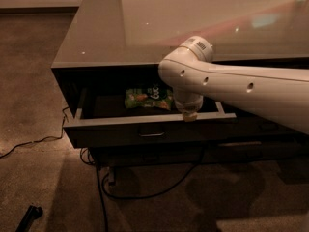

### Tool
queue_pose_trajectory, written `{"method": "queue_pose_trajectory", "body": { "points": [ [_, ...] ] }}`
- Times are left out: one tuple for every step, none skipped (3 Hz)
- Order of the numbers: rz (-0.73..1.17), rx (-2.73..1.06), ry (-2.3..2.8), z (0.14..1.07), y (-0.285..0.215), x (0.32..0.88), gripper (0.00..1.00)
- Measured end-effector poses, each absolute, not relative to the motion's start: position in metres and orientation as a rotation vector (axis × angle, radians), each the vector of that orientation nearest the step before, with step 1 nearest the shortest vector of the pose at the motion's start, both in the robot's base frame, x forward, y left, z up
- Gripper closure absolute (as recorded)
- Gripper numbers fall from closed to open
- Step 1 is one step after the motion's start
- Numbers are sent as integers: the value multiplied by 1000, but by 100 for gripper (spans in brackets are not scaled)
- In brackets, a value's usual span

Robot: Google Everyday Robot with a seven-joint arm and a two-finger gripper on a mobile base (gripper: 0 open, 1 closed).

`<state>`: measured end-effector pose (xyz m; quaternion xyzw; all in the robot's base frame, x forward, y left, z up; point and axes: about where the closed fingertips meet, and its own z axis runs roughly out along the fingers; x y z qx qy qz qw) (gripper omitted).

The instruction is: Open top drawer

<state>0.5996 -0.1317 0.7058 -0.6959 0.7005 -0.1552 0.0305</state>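
Observation:
The top drawer [111,133] stands pulled out from under the grey tabletop, its dark front and small metal pull [152,134] facing me. A green snack bag [147,98] lies on its grey floor. My gripper [189,115] hangs at the end of the white arm, right at the drawer's front rim, to the right of the pull.
The glossy grey tabletop [159,28] overhangs the drawer. A slimmer dark drawer front [236,145] sits lower right. Black cables [145,192] trail over the carpet below and to the left. A dark object [29,216] lies on the floor at bottom left.

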Motion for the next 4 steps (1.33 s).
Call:
{"method": "queue_pose_trajectory", "body": {
  "points": [
    [-482, -2134, 2147, 711, -132, 600, 100],
    [-488, -2120, 2108, 711, -131, 603, 100],
    [-428, -2083, 2034, 705, -125, 612, 100],
    [-393, -2045, 1961, 704, -115, 626, 100]
  ]
}}
